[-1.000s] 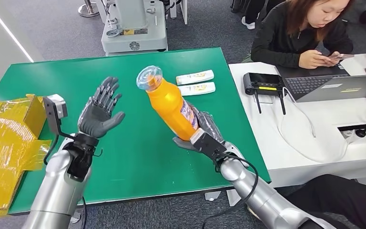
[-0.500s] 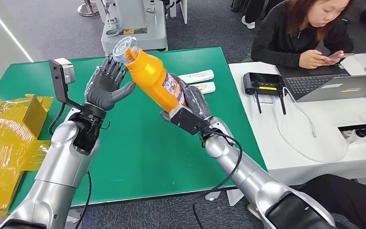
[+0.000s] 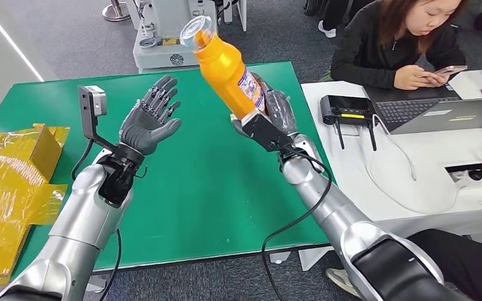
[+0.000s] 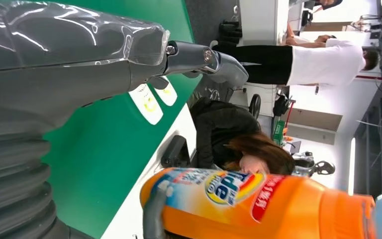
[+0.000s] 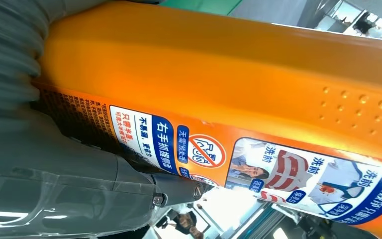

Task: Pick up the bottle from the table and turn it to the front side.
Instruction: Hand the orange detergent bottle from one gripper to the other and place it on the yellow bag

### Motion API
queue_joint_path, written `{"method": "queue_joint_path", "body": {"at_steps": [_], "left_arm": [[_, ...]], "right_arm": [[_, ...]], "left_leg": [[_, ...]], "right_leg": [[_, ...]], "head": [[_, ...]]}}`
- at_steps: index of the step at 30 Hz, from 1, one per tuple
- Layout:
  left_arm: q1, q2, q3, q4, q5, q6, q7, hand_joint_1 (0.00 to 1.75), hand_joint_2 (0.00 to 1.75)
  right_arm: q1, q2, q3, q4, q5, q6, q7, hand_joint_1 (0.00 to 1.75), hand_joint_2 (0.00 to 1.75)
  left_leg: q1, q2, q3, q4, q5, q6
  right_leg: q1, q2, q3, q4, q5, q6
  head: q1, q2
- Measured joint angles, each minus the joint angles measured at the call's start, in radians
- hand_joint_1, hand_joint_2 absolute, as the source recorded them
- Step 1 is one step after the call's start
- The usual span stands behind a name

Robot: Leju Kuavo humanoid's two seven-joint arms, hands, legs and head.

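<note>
- At the far left of the head view we see yellow crumpled packaging (image 3: 3, 188) lying on the edge of the green desk (image 3: 194, 182).
- Next comes our left hand (image 3: 147, 122), raised above the desk with the palm turned sideways. The fingers (image 3: 163, 94) are spread apart and nothing is in it. It is apart from the bottle.
- In the left wrist view the thick thumb of this hand (image 4: 199, 57) points out over the green surface, and the orange bottle (image 4: 258, 206) is seen with its colourful front label.
- In the middle, our right hand (image 3: 267, 119) grasps the orange bottle (image 3: 229, 69) around its lower part and holds it up in the air, well above the desk. The bottle is tilted, with its clear cap (image 3: 198, 31) highest and leaning to the left.
- In the right wrist view the printed back label (image 5: 238, 162) of the bottle is close to the camera.
- Behind the bottle, two small white tubes (image 3: 273, 113) lie on the desk, partly hidden by the right hand.
- To the right stands a white desk (image 3: 414, 182) with a black router (image 3: 348, 110) and a laptop (image 3: 439, 110).
- A person (image 3: 401, 37) sits behind it and looks at a phone.
</note>
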Motion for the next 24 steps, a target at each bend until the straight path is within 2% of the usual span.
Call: {"method": "queue_joint_path", "body": {"at_steps": [7, 17, 24], "left_arm": [[-0.007, -0.003, -0.003, 0.019, -0.028, 0.03, -0.04, 0.0, 1.75], [-0.06, -0.084, -0.005, 0.021, 0.024, 0.073, -0.014, 0.0, 1.75], [-0.075, -0.109, -0.005, 0.02, 0.045, 0.075, 0.008, 0.0, 1.75]], "right_arm": [[0.026, 0.013, -0.021, 0.0, -0.002, 0.01, -0.026, 1.75, 1.75], [0.023, 0.124, -0.012, 0.03, 0.018, 0.023, 0.0, 1.75, 1.75], [0.009, 0.163, -0.005, 0.057, 0.028, 0.032, 0.01, 1.75, 1.75]], "left_leg": [[0.0, 0.0, 0.0, 0.0, 0.0, 0.0], [0.0, 0.0, -0.001, 0.0, 0.0, 0.0], [0.0, 0.0, -0.001, 0.0, 0.0, 0.0]], "right_leg": [[0.0, 0.0, 0.0, 0.0, 0.0, 0.0], [0.0, 0.0, -0.001, 0.0, 0.0, 0.0], [0.0, 0.0, -0.001, 0.0, 0.0, 0.0]], "head": [[0.0, 0.0], [0.0, 0.0], [0.0, 0.0]]}}
